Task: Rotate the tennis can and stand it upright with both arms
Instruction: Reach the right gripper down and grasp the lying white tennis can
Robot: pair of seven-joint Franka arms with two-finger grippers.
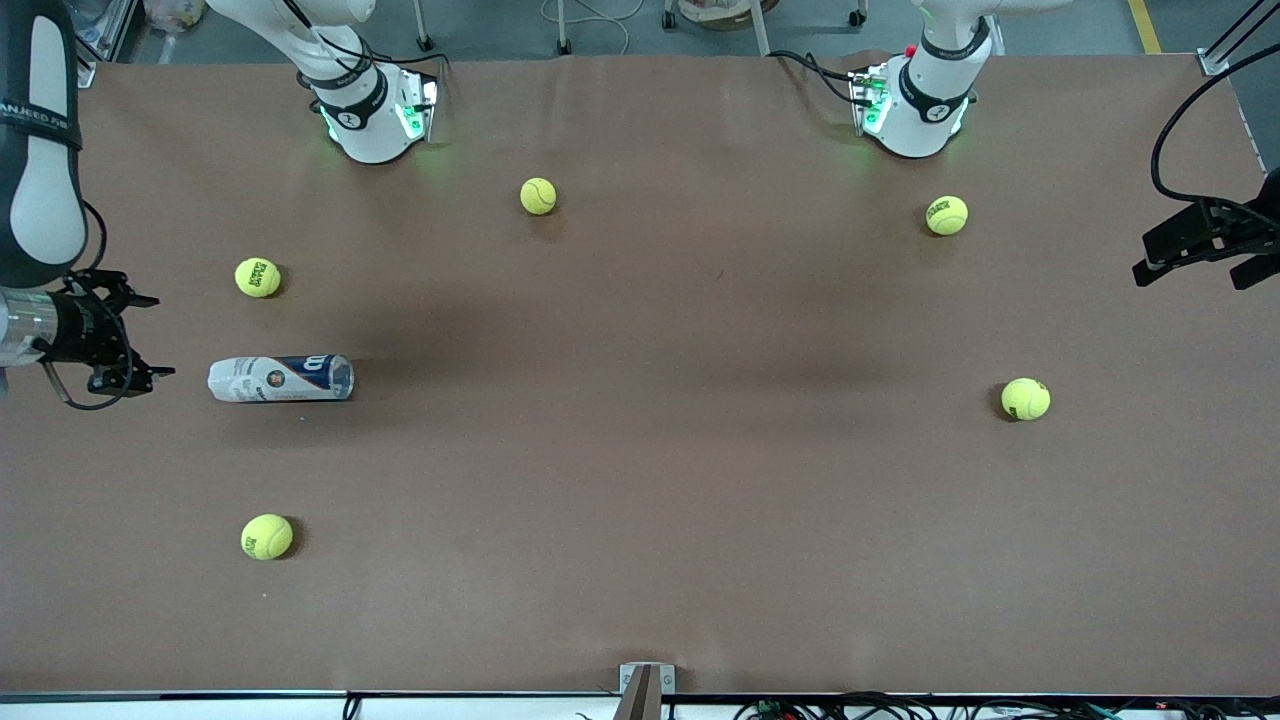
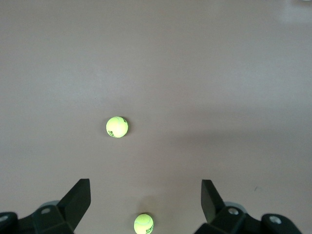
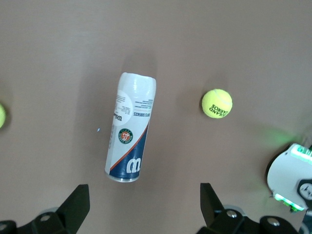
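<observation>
The slim clear-plastic tennis can with white and navy label [image 1: 281,379] lies on its side on the brown desk [image 1: 660,480], toward the right arm's end. The right pincer [image 1: 135,372], wide open and empty, should straddle the can squarely. The left pincer [image 1: 1195,262] waits open, holding nothing.

Even overhead light, soft shadows, wrist views paler, slightly hazy.
</observation>
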